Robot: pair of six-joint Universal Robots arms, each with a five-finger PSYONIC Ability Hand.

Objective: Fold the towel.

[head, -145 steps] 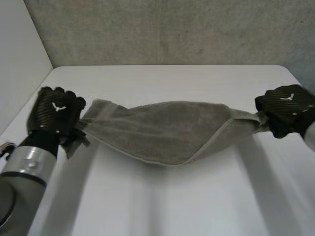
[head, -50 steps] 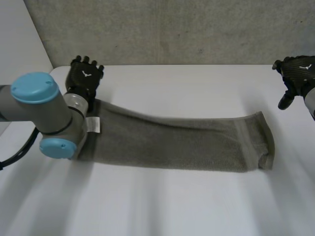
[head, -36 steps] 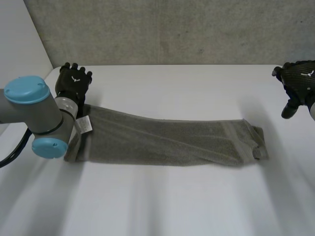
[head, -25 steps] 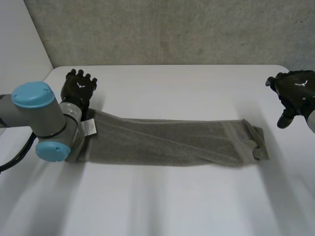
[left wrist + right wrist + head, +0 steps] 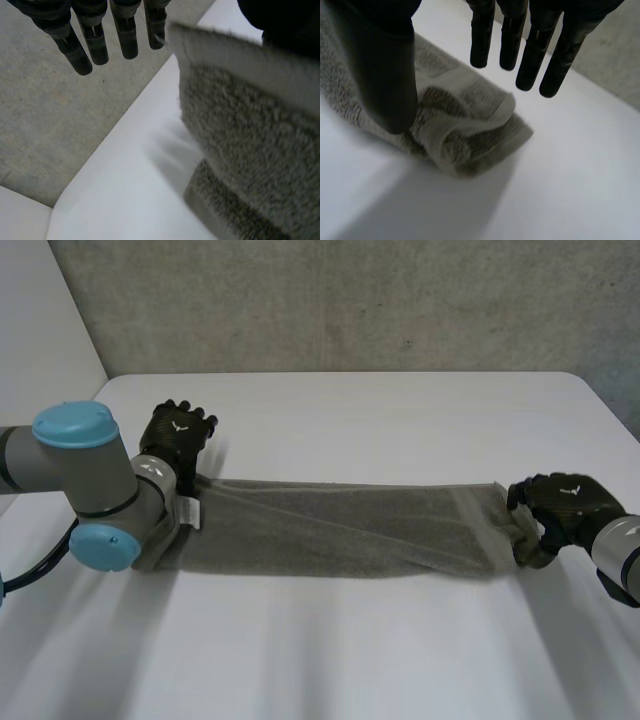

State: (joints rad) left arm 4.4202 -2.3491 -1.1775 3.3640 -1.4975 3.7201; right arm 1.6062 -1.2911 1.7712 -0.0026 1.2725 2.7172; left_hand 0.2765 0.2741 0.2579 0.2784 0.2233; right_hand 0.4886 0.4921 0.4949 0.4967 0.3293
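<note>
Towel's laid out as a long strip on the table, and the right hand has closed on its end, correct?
Not quite. The towel does lie as a long strip on the table, but the right hand is open. The right wrist view shows its fingers straight over the bunched end, not curled round it.

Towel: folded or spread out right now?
Folded: the towel lies on the table as a long narrow strip, with doubled layers showing at the end by the right hand.
</note>
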